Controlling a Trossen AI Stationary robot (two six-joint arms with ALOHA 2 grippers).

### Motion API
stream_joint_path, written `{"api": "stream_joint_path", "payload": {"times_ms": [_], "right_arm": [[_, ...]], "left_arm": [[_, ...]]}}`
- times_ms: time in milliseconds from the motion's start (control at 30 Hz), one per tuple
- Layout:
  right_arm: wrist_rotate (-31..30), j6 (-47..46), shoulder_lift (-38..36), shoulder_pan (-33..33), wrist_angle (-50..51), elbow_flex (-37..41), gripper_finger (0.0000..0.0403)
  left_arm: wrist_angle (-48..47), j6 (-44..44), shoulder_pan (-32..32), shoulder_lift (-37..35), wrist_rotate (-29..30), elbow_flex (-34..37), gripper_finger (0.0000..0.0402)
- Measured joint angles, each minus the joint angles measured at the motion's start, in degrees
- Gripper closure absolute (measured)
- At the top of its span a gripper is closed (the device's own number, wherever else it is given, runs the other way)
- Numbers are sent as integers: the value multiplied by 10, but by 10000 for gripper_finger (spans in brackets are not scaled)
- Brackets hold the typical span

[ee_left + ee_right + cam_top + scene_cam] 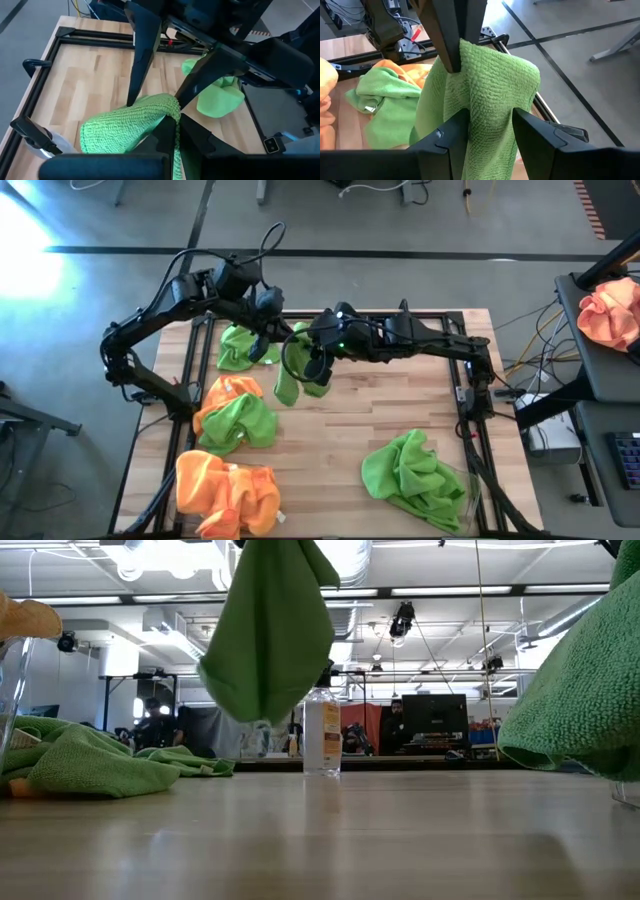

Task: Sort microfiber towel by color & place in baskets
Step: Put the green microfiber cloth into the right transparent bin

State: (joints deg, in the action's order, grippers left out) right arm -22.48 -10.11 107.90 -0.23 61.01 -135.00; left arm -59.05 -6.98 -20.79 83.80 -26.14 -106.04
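Both grippers meet over the far middle of the table with one lime green fuzzy microfiber towel [290, 375] hanging between them, clear of the wood. The left gripper [176, 112] is pressed together on an upper edge of the cloth, pinching a fold of it. The right gripper [487, 117] has its dark fingers standing apart with the cloth draped down through the gap; from the wrist view I judge it is straddling the towel, not yet clamping it.

The cloth sags and folds at once below the pinch, so I would call it light, limp and grippy rather than slick. It looks best taken by a bunched edge or corner, since a single layer could slip out.

Below and toward the left arm's side lie a second green cloth [238, 346], a heap of orange and green cloths [236, 412] and a pile of orange ones in a clear plastic bin [268, 478]. On the right arm's side, well apart, green towels fill another see-through bin [466, 485].

A small clear bottle [321, 736] stands beyond the hanging cloth; its label is too small to read, and I see no other writing.
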Motion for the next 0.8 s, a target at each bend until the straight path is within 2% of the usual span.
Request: {"api": "stream_joint_path", "payload": {"times_ms": [100,200,500,800], "right_arm": [[0,0,0,0,0,0,258],[3,-3,0,0,1,0,278],[5,-4,1,0,4,0,387],[5,-13,1,0,6,0,390]], "left_arm": [[0,0,1,-2,0,0,400],[0,0,1,-3,0,0,400],[-1,2,1,-3,0,0,400],[-2,0,1,-4,0,0,400]]}}
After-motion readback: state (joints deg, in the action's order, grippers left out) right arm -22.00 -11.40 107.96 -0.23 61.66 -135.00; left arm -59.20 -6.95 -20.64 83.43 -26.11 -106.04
